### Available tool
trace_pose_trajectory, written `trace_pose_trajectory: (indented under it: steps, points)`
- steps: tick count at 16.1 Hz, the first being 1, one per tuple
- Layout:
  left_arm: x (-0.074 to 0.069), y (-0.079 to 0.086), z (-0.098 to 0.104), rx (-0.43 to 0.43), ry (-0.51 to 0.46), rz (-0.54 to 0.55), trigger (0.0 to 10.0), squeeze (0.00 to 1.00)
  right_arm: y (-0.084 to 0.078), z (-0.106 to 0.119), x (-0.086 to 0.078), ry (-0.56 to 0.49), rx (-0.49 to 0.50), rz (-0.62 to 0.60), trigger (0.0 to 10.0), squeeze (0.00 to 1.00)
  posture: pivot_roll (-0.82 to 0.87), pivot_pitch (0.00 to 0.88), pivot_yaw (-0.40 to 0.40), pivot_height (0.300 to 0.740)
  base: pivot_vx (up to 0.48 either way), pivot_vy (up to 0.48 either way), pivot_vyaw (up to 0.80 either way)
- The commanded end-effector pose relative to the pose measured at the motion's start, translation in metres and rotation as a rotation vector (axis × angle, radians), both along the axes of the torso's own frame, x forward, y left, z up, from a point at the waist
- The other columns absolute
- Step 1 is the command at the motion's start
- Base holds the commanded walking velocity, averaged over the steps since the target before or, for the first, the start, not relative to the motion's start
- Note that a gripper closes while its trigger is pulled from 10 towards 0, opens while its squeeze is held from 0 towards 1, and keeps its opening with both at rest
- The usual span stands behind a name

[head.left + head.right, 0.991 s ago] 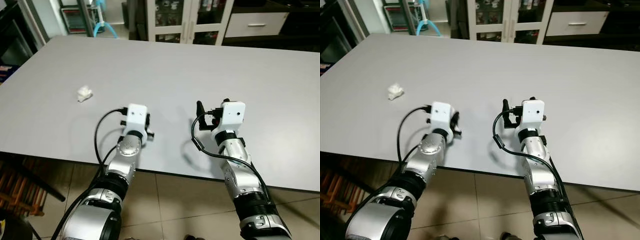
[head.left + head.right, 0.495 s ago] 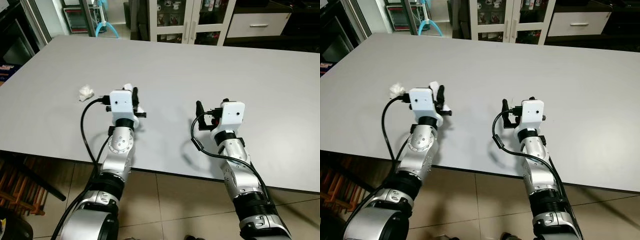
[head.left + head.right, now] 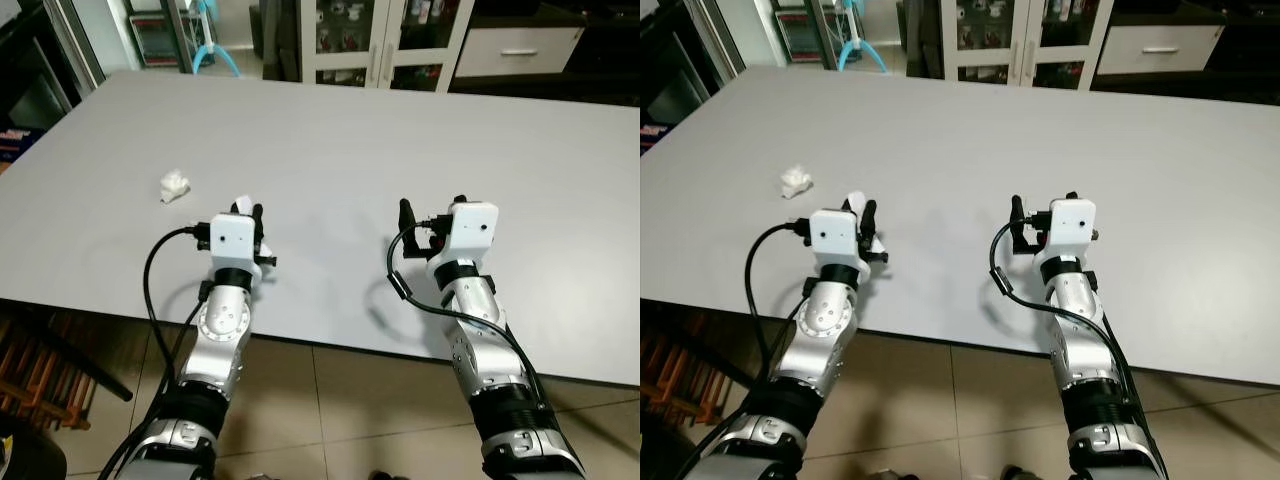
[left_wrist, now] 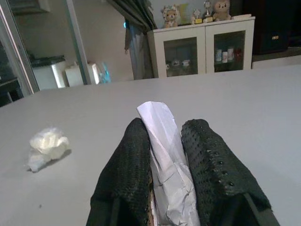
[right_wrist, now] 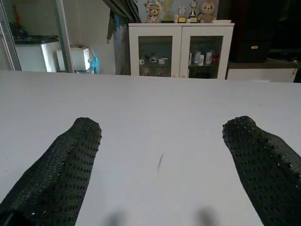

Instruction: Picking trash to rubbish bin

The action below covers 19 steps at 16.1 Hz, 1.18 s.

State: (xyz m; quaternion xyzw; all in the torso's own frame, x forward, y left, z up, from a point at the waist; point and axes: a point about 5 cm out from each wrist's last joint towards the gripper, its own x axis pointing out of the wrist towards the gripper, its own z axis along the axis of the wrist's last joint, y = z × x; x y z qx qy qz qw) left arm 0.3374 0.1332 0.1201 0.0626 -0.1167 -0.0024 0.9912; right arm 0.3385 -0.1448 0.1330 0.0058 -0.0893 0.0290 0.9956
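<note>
Left tool (image 4: 162, 155) pinched closed; right tool (image 5: 162, 162) apparently spread wide.

**Materials and surface finish**

The table (image 3: 420, 130) top is smooth, matt grey. The crumpled tissue (image 3: 174, 186) is soft white paper. The paper scrap (image 4: 164, 165) is creased white paper. The left gripper (image 4: 167, 141) has 2 black fingers with a dimpled, rubber-like texture. The forearms are brushed silver metal; the wrist camera housings (image 3: 474, 224) are smooth white plastic. The floor tiles (image 3: 350, 410) are slightly glossy.
</note>
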Motion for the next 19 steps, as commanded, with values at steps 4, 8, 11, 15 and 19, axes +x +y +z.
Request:
trace_pose_trajectory:
  steps: [4,8,11,15,19]
  points:
    - [-0.0009,0.0010,0.0029,0.020,-0.009,-0.005,10.0,0.00,-0.0057,0.0036,-0.0009,-0.026,0.012,-0.021,10.0,0.00,-0.04,0.070,0.025,0.740,0.000,0.000,0.00]
    - [0.0003,-0.0039,0.0024,0.016,0.004,-0.001,10.0,0.00,-0.0044,0.0035,-0.0002,-0.024,0.008,-0.019,10.0,0.00,-0.04,0.068,0.024,0.740,0.000,0.000,0.00]
    - [-0.0006,-0.0054,0.0011,0.016,0.013,0.001,10.0,0.00,-0.0032,0.0025,-0.0002,-0.020,-0.001,-0.018,10.0,0.00,-0.04,0.069,0.026,0.740,0.000,0.000,0.00]
    - [-0.0013,-0.0051,0.0003,0.015,0.016,-0.001,10.0,0.00,-0.0028,0.0010,-0.0003,-0.013,0.001,-0.020,10.0,0.00,-0.04,0.071,0.027,0.740,0.000,0.000,0.00]
    - [-0.0017,-0.0078,-0.0003,0.010,0.017,-0.006,10.0,0.00,-0.0022,0.0002,-0.0003,-0.007,0.002,-0.017,10.0,0.00,-0.04,0.070,0.027,0.740,0.000,0.000,0.00]
